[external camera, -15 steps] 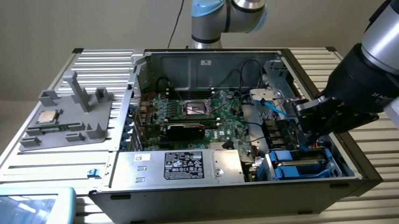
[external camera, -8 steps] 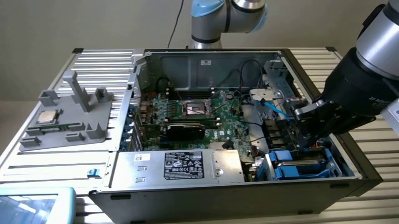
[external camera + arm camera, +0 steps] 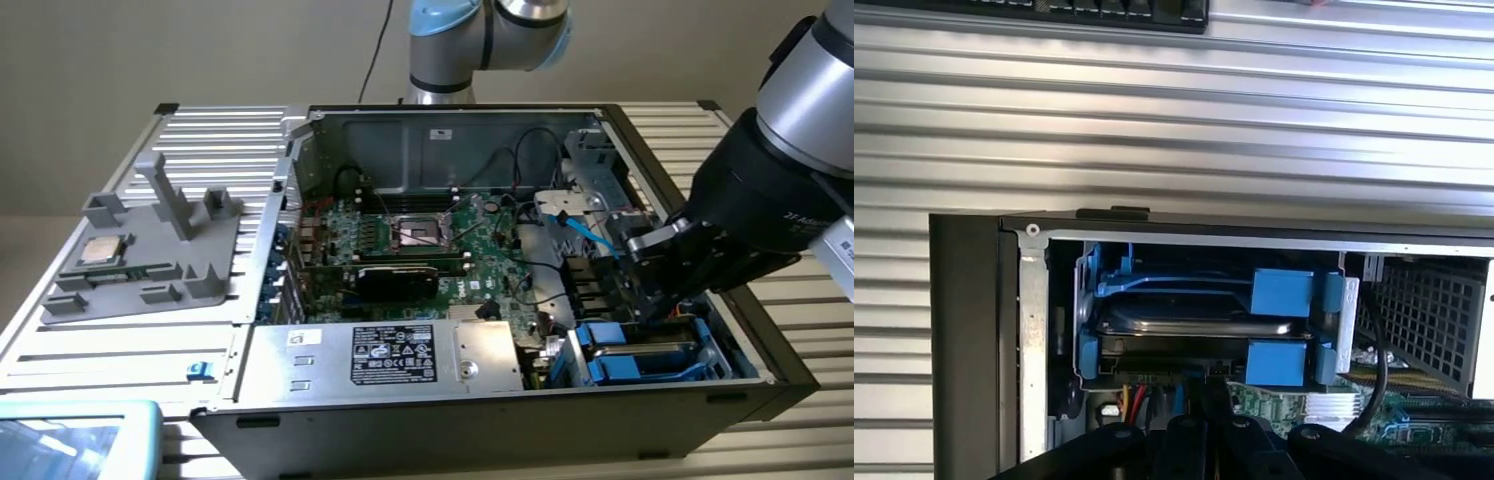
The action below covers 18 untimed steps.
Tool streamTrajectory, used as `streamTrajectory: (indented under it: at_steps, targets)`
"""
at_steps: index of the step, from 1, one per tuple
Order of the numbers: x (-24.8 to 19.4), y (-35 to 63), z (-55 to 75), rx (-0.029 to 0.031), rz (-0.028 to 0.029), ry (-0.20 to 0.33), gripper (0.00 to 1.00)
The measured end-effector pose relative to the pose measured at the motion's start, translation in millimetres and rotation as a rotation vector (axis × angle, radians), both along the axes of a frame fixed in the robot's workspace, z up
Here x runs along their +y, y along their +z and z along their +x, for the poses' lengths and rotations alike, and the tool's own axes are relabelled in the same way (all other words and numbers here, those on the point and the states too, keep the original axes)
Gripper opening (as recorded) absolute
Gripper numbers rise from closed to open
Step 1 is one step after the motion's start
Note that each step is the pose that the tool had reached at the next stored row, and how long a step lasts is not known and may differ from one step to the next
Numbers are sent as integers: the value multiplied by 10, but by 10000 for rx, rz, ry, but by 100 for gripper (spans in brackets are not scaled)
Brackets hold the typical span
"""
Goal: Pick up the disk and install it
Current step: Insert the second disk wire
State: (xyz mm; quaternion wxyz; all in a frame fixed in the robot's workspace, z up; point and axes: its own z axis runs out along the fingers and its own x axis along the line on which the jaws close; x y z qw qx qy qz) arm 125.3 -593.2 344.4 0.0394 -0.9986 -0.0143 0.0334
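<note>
**Disk sitting in the drive bay, gripper poised over it**

Disk (image 3: 641, 355) is standing in its blue carrier inside the drive bay (image 3: 587, 372), at the near corner of the open computer case (image 3: 254, 425) on the exterior view's right. It appears to be seated there, so the install looks well along. The gripper (image 3: 654, 290) is hanging just above the bay, angled down into the case, probably because the bay can be reached only from above. The fingers are shut. The silver power supply box (image 3: 387, 355) is lying just to the bay's left, and the grey fixture (image 3: 147, 250) with a CPU chip (image 3: 103, 250) is sitting well apart outside the case.

From the wrist view, the disk (image 3: 1194, 322) is standing on its edge between blue rails (image 3: 1284, 292), tucked against the case wall (image 3: 1034, 340) with cables beneath. Nothing appears to be held.
</note>
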Motion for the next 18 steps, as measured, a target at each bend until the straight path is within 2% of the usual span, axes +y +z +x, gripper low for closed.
streamTrajectory:
  at_steps: [3,7,13,18]
  targets:
    - [0,-12,0,-1,-35,0,11]
    - [0,-43,0,-1,-44,0,11]
    - [0,-19,3,0,-42,-1,11]
    - [0,13,105,-1,-49,0,11]
